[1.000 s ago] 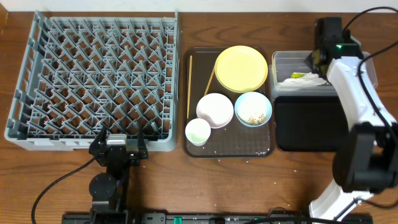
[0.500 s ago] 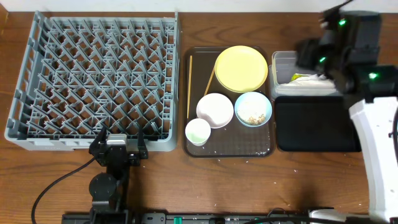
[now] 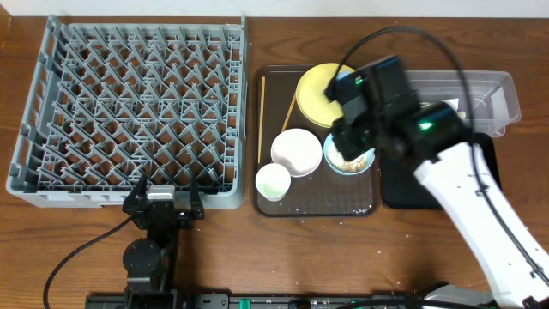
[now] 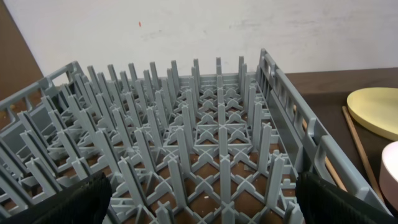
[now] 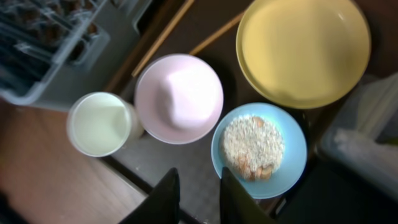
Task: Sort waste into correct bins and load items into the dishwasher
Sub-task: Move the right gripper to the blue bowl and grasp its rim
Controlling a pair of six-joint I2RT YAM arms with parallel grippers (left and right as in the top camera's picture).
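A second ago my right arm was over at the clear tub (image 3: 502, 90) on the far side of the counter (image 3: 86, 249). Now it has swung in over the dark brown tray (image 3: 317, 206), and my right gripper (image 5: 198, 202) hangs high up near the far left side of the light blue bowl (image 5: 259, 150). Its jaws are slightly parted and there is nothing between them. I take that to mean the trip to the tub is over and the food waste comes next. The pale crumbs (image 5: 254, 144) sit heaped in the middle of the blue bowl, which stands on the brown tray between the white bowl (image 5: 179, 98) and the black tray (image 3: 399, 189). My arm hides most of the tub in the overhead view, so I cannot tell how the napkin lies now. The yellow plate (image 5: 303, 50), the small white cup (image 5: 99, 124) and the chopsticks (image 3: 262, 116) lie where they lay before. The grey dish rack (image 3: 129, 199) holds nothing. My left gripper (image 4: 200, 202) rests at the rack's near edge with its jaws spread wide and empty, unmoved. None of the dishes is loaded yet. The bowl probably needs emptying before it can go to the rack, and gripping its rim without tipping crumbs onto the tray looks like the delicate part.
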